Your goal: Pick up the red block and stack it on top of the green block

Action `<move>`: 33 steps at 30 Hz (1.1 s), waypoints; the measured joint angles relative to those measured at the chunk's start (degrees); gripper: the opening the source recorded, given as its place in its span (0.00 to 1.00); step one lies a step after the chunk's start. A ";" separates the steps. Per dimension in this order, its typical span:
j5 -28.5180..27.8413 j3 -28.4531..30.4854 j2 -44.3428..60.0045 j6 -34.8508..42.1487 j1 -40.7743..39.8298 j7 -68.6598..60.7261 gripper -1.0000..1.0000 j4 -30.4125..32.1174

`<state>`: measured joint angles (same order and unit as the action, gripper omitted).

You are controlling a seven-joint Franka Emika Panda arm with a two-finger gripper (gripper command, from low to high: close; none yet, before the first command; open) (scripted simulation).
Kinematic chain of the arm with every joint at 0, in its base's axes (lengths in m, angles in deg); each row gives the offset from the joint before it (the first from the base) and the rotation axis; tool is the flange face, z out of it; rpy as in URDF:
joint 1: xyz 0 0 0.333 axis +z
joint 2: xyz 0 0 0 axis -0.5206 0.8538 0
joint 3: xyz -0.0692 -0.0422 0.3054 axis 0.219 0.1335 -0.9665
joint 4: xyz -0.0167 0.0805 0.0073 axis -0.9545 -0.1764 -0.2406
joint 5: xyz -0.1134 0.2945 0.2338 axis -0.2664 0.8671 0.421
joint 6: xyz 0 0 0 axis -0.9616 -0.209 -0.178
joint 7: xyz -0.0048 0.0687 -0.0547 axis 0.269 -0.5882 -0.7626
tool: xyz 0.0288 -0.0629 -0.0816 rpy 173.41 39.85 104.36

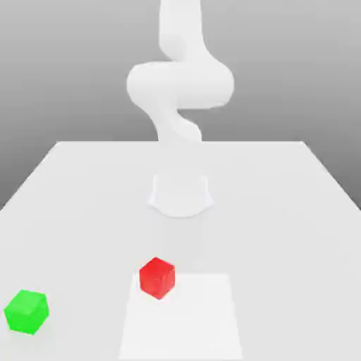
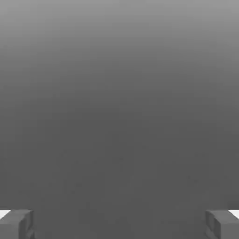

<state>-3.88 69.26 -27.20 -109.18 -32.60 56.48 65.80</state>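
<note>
In the exterior view the red block (image 1: pixel 157 277) sits low, just left of centre on the white table (image 1: pixel 282 211); the green block (image 1: pixel 27 311) lies well apart at lower left. The arm (image 1: pixel 180 84) rises in the upper middle.

In the hand view the pincer (image 2: pixel 119 224) spreads wide, holding nothing, over plain grey, probably the background.

Red block (image 1: pixel 156 277) rests on the table, well apart from green block (image 1: pixel 27 311).
</note>
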 joint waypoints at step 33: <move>-2.22 -0.89 51.46 -39.17 -8.19 26.04 0.00 29.01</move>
<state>-6.11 68.37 24.26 -148.35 -40.79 82.52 94.81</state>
